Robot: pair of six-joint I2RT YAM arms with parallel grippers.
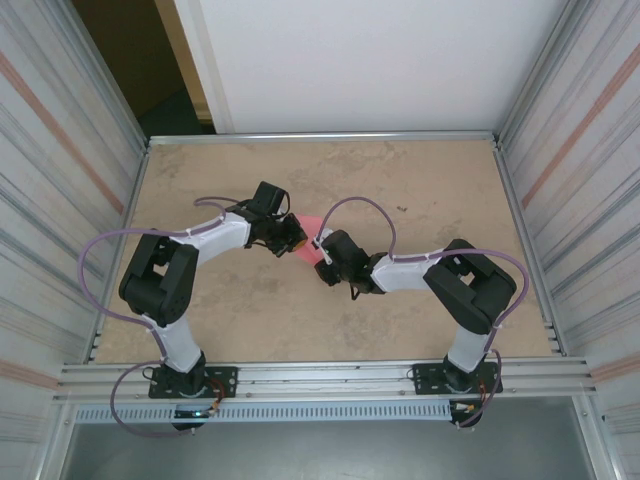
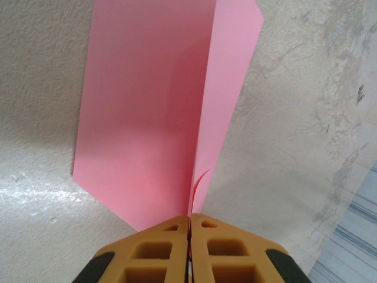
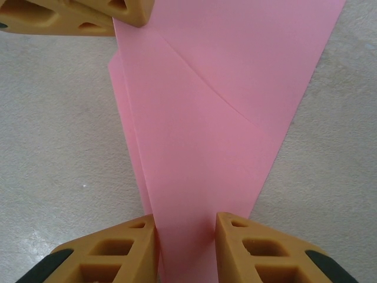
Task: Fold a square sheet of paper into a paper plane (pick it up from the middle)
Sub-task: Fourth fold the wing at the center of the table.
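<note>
The square sheet of paper [image 1: 309, 238] is pink and folded into a long tapering shape with a diagonal crease. It is held above the middle of the table between the two arms. My left gripper [image 1: 293, 240] is shut on one end of it. In the left wrist view the orange jaws [image 2: 189, 219] meet on the paper [image 2: 147, 112], whose layers fan out beyond them. My right gripper [image 1: 325, 262] is part open around the narrow end. In the right wrist view its fingers [image 3: 185, 223] stand a little apart, on both sides of the paper [image 3: 218, 106]. The left fingers [image 3: 76, 15] show at the top left.
The beige mottled table [image 1: 420, 180] is bounded by ribbed metal walls left [image 1: 60, 180] and right [image 1: 580, 170] and a white panel behind [image 1: 360, 60]. An aluminium rail [image 1: 320, 378] with both arm bases runs along the near edge.
</note>
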